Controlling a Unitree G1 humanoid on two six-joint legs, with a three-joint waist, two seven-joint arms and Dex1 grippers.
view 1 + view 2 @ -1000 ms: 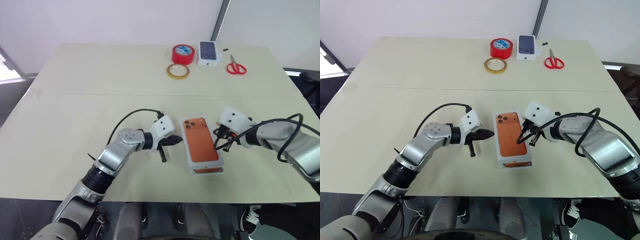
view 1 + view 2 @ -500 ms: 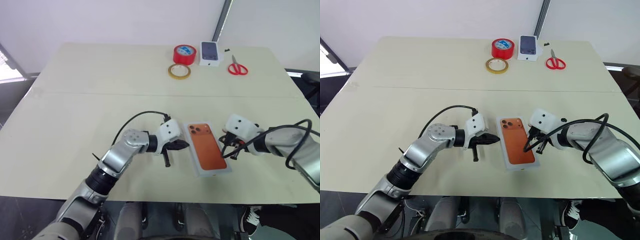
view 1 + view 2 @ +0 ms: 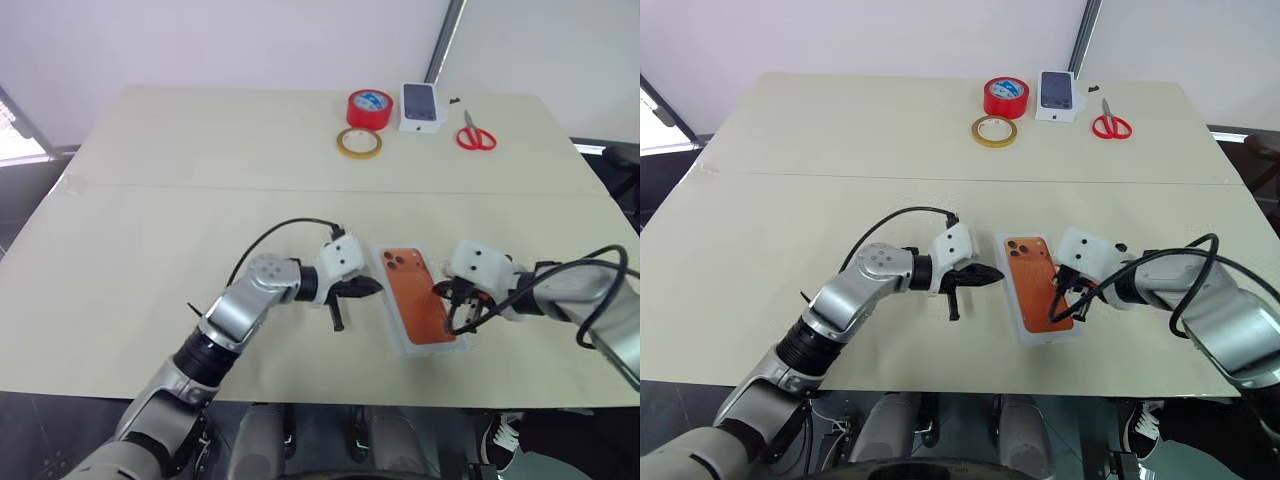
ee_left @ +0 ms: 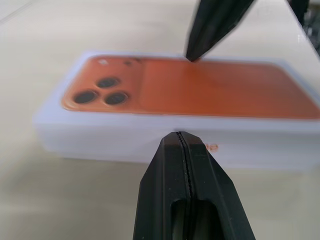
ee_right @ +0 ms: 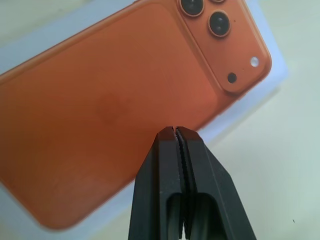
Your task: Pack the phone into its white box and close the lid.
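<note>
The lid (image 3: 418, 297), white with an orange phone picture on top, lies flat over the white box near the table's front edge. I cannot tell the box's own walls from the lid's. The phone is hidden. My left gripper (image 3: 375, 287) is shut, its tip level with the closed box's left long side (image 4: 100, 135) and just short of it. My right gripper (image 3: 1055, 315) is shut too, and its tip rests on the printed top of the lid (image 5: 100, 110) toward its near right part. The right gripper's finger (image 4: 212, 25) comes down onto the lid in the left wrist view.
At the table's far edge stand a red tape roll (image 3: 368, 107), a yellow tape ring (image 3: 358, 142), a smaller white box with a dark phone picture (image 3: 420, 105) and red scissors (image 3: 474, 135). The table's front edge runs close in front of the closed box.
The lid's raised near end has sunk, and it now lies flat. The right gripper has drawn back along the lid toward me. The left gripper has hardly moved.
</note>
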